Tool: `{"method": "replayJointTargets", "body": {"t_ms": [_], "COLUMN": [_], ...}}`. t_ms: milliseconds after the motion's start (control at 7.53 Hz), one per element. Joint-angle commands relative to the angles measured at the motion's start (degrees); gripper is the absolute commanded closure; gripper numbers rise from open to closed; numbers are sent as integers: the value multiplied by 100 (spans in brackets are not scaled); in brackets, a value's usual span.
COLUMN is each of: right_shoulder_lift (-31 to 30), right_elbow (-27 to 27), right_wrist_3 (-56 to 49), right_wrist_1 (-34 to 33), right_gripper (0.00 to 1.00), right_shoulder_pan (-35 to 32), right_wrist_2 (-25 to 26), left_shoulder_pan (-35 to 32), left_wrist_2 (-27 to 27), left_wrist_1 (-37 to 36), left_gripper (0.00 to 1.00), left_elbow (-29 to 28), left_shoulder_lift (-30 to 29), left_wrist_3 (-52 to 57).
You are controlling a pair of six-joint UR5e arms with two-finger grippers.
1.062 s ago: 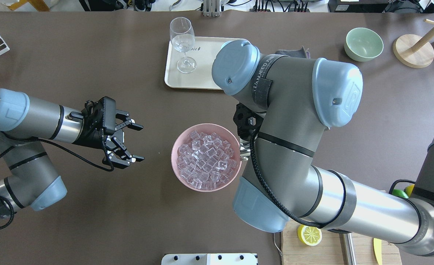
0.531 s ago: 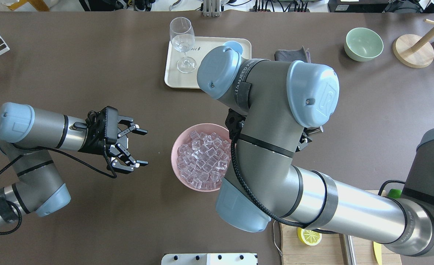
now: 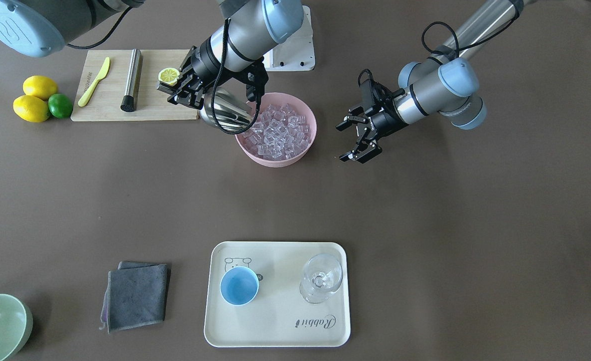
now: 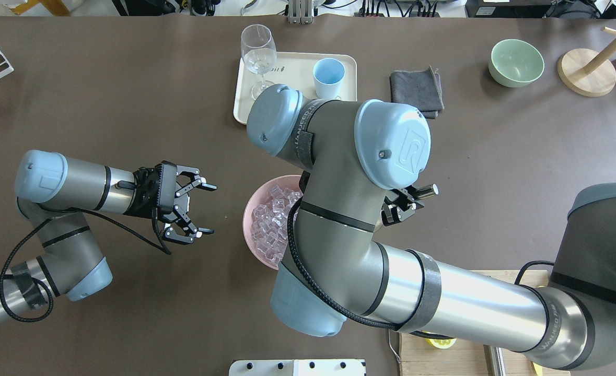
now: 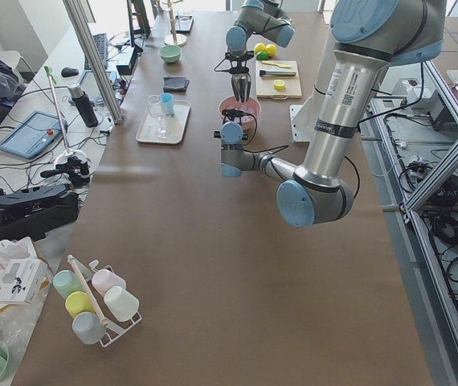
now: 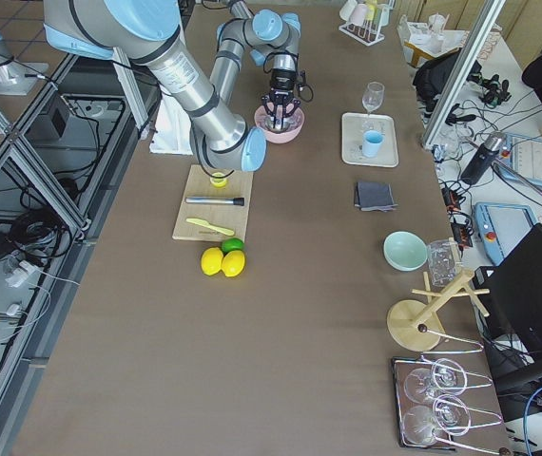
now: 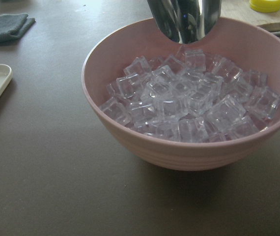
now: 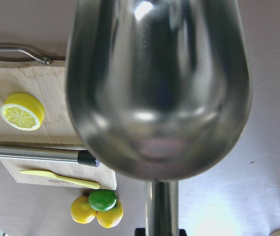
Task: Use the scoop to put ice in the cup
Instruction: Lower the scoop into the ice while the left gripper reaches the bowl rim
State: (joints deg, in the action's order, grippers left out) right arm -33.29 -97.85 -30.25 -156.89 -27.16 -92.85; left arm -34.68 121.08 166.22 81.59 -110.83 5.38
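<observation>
A steel scoop (image 3: pixel 225 116) is being gripped by its handle in the right gripper (image 3: pixel 185 93), whose fingers are being pressed shut around it. The trough is being held tipped downward at the rim of a pink bowl (image 3: pixel 274 161), on the side nearest a wooden cutting board (image 3: pixel 106 111). In the left wrist view the scoop's rounded tip is being shown hanging just over the ice (image 7: pixel 189 103) at the far side of the bowl; whether metal is touching ice cannot be told. The ice, many clear cubes, is being held heaped in the pink bowl. The left gripper (image 3: pixel 345 143) is being held in the air just beside the bowl on its other side, with its jaws spread wide apart. The light-blue cup (image 3: pixel 239 286) is being carried upright on a cream tray (image 3: pixel 275 331), well apart from the bowl, with its blue inside being shown from above. A clear stemmed glass (image 3: pixel 321 278) is being carried beside it on the same tray.
</observation>
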Motion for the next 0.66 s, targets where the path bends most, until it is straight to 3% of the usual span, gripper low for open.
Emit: {"method": "replayJointTargets", "body": {"t_ms": [0, 531], "right_shoulder_lift": [137, 341], "right_elbow": [309, 767], "right_wrist_3": [221, 467], "right_wrist_1": [18, 140], "right_gripper": [100, 100], "right_shoulder_pan": [114, 316], "right_wrist_2": [65, 170], "left_shoulder_pan": [66, 155], "left_wrist_2": [4, -5], "left_wrist_1": [-72, -152], "left_gripper": [2, 2], "left_elbow": [-170, -188], "left_shoulder_lift": [-149, -246], "left_wrist_3": [-237, -503]}}
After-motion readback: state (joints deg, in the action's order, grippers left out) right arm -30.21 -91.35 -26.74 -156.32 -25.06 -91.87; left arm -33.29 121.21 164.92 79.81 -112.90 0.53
